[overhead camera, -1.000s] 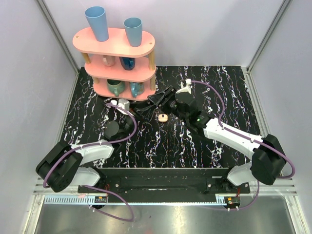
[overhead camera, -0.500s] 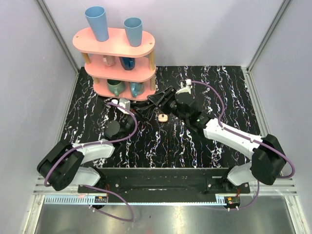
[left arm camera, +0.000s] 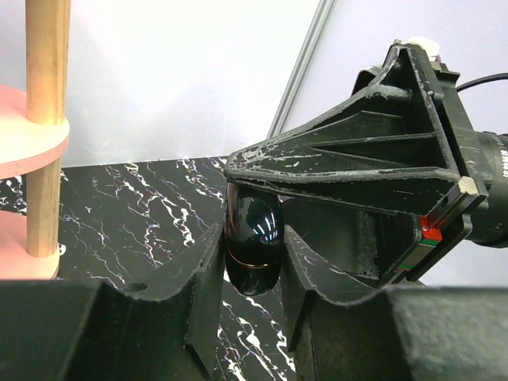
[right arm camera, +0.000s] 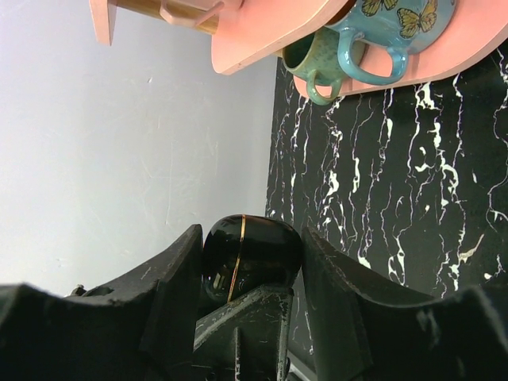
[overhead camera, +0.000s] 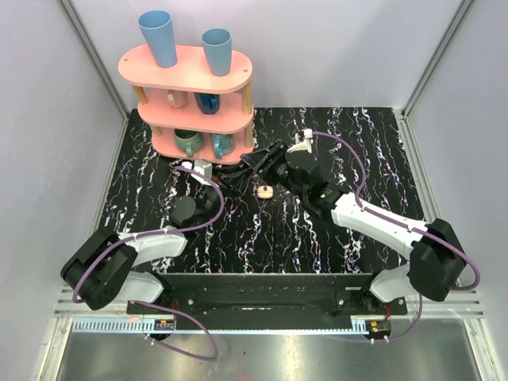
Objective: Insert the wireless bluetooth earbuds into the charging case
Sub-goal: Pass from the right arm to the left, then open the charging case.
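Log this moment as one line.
left hand: shut on black pod | right hand: shut on black pod | charging case: the black pod, in both hands

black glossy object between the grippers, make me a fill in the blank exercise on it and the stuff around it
1. The black glossy object has a thin ___ line around it.
2. The jaws of the left gripper and the right gripper are both ___ on it.
3. The charging case is the black glossy object, held by ___ grippers.
4. The pink shelf carries two ___ cups on its top tier.

Missing words: gold, shut, both, blue
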Tool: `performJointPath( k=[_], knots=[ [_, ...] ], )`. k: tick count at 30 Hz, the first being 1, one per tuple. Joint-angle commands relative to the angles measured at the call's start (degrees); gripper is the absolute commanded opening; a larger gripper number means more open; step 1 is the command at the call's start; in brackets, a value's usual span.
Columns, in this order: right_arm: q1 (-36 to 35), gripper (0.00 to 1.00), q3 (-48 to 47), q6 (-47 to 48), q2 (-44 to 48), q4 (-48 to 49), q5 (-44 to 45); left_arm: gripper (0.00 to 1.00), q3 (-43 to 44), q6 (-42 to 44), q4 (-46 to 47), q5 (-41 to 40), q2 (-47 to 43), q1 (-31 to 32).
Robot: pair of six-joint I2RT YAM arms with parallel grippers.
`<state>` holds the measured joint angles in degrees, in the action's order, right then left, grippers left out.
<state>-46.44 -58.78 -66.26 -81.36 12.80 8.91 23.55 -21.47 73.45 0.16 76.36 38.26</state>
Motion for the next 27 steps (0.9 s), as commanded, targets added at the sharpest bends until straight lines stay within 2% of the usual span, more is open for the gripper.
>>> performJointPath(
  k=[1,4,8,10,12,13,14,15,16,17,18,20,21,23,24,27],
  knots=[
    [-0.9,0.43,0.3,4.5,2.9,3.5,-2.5,0.09,1.9,-0.8,20.7,-1.8,-0.6,0.1],
    [-0.9,0.55,0.7,9.7,4.4,2.3,-1.7,0.0,1.7,-1.1,16.4,0.8,-3.0,-0.9],
    [-0.9,0.7,0.4,20.0,7.1,-0.1,0.1,0.0,1.6,-2.4,11.9,6.2,-6.5,-3.8],
    [-0.9,0.75,-0.1,23.1,8.8,-1.5,0.4,0.0,1.6,-3.4,7.7,11.6,-8.1,-6.7],
    [-0.8,0.76,-1.3,28.1,9.7,-3.7,0.3,0.0,1.6,-3.4,3.0,17.5,-10.5,-9.2],
    [-0.8,0.77,-2.4,30.6,10.4,-4.2,-2.4,0.0,1.8,-3.4,1.2,20.6,-11.3,-10.2],
    [-0.5,0.77,-3.4,36.5,10.6,-6.0,-4.2,0.0,2.9,-3.2,-1.1,23.9,-13.0,-11.3],
    [-0.3,0.77,-4.7,39.2,10.5,-8.1,-5.6,0.0,3.5,-2.9,-6.2,29.7,-13.9,-12.8],
    [-0.1,0.77,-7.5,42.0,10.3,-10.1,-10.5,0.0,4.5,-2.2,-9.5,33.0,-14.7,-13.4],
    [0.5,0.77,-8.9,47.1,10.1,-15.2,-12.5,0.0,7.3,0.4,-14.0,36.3,-16.2,-14.0],
    [0.6,0.76,-10.1,49.3,10.0,-17.6,-13.9,0.0,8.3,2.5,-23.1,40.6,-17.2,-14.3],
    [0.6,0.76,-13.8,54.9,9.9,-23.8,-19.3,0.0,9.8,8.0,-29.8,44.6,-19.9,-14.4],
    [0.6,0.76,-14.5,55.7,10.7,-24.8,-20.3,0.0,10.3,10.3,-37.8,45.5,-20.7,-14.4],
    [0.6,0.75,-14.9,57.5,12.0,-26.7,-21.1,0.0,12.6,16.5,-45.4,47.3,-22.5,-14.4],
    [0.6,0.75,-14.5,58.1,13.8,-26.7,-21.4,0.0,13.2,18.6,-53.2,46.9,-23.0,-14.4],
    [0.6,0.74,-15.2,60.2,15.1,-30.1,-24.6,0.0,13.5,23.1,-58.5,44.9,-25.5,-14.4]
  ],
)
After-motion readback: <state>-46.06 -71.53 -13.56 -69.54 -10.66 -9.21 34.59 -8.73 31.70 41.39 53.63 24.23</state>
